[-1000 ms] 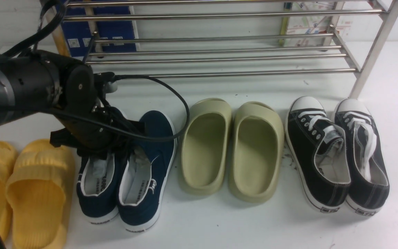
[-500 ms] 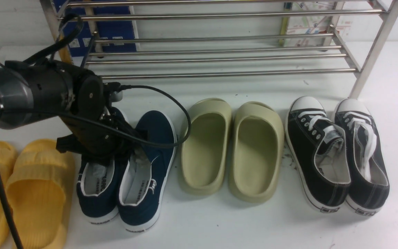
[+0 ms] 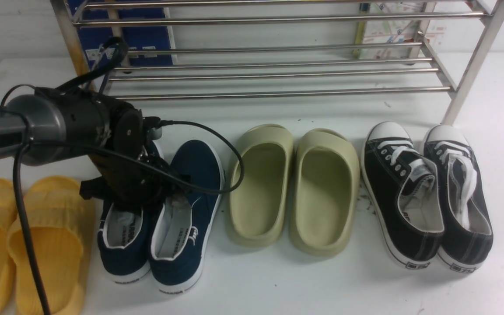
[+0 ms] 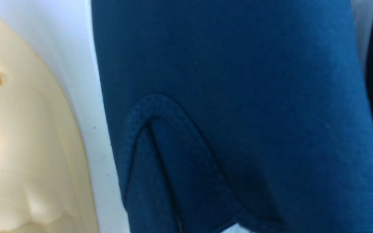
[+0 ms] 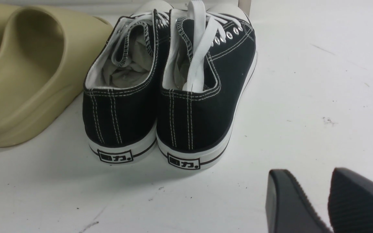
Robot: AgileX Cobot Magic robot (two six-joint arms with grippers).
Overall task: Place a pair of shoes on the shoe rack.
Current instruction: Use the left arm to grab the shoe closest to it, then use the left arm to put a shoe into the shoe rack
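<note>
Beneath the left claw point(image 3: 131, 205) sit the 2 navy sneakers point(image 3: 186, 218).

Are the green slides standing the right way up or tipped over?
Right way up: both green slides rest flat on the white surface, foot openings facing up, no soles showing.
</note>
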